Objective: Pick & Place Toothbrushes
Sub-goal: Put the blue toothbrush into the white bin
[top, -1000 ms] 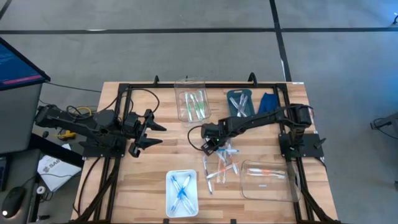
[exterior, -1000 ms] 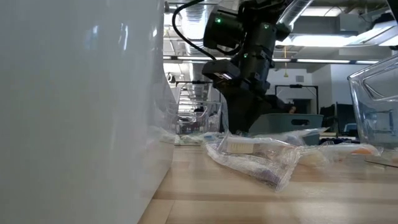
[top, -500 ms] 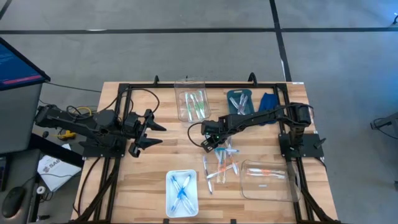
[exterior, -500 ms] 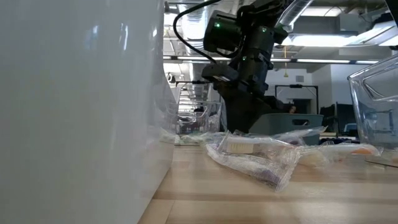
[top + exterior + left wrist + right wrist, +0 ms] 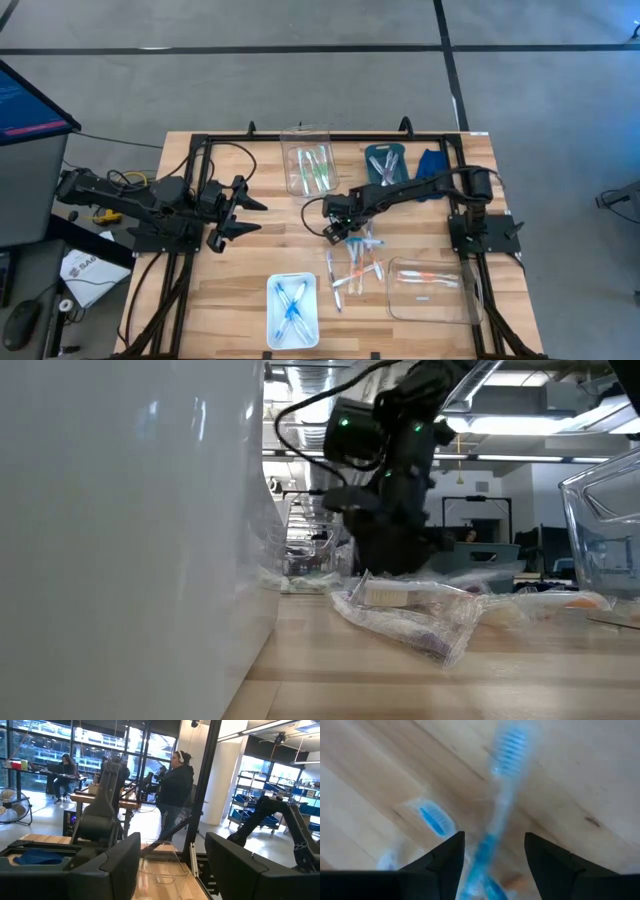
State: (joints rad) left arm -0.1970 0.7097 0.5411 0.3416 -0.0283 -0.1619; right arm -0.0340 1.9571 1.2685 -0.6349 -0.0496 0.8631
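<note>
**Desk:** Where does the right claw (image 5: 333,231) stand?

**Photographer:** Low over the middle of the wooden worktop (image 5: 250,290), at the upper edge of the loose pile of toothbrushes (image 5: 354,270). Its own camera shows the two dark fingers (image 5: 445,862) spread, with a blue-bristled toothbrush (image 5: 496,815) lying on the wood in the gap between them. The picture is smeared, so it appears the fingers do not pinch it, though that cannot be said for certain.

**Desk:** And the rest of the brushes?

**Photographer:** Sorted in part. Green ones lie in the clear tray (image 5: 308,168) at the far edge, blue ones in the white tray (image 5: 293,311) at the near edge, two orange-pink ones in the clear tray (image 5: 430,290) at the near right, and a few in the dark teal tray (image 5: 385,166) beside the folded blue cloth (image 5: 431,163). From table height, a wrapped brush (image 5: 400,600) lies in crinkled film in front of the arm.

**Desk:** The left claw (image 5: 245,216)?

**Photographer:** Waiting at the left side of the worktop, fingers (image 5: 112,865) spread wide and holding nothing. Past them, a person (image 5: 176,787) stands in the room behind.
</note>
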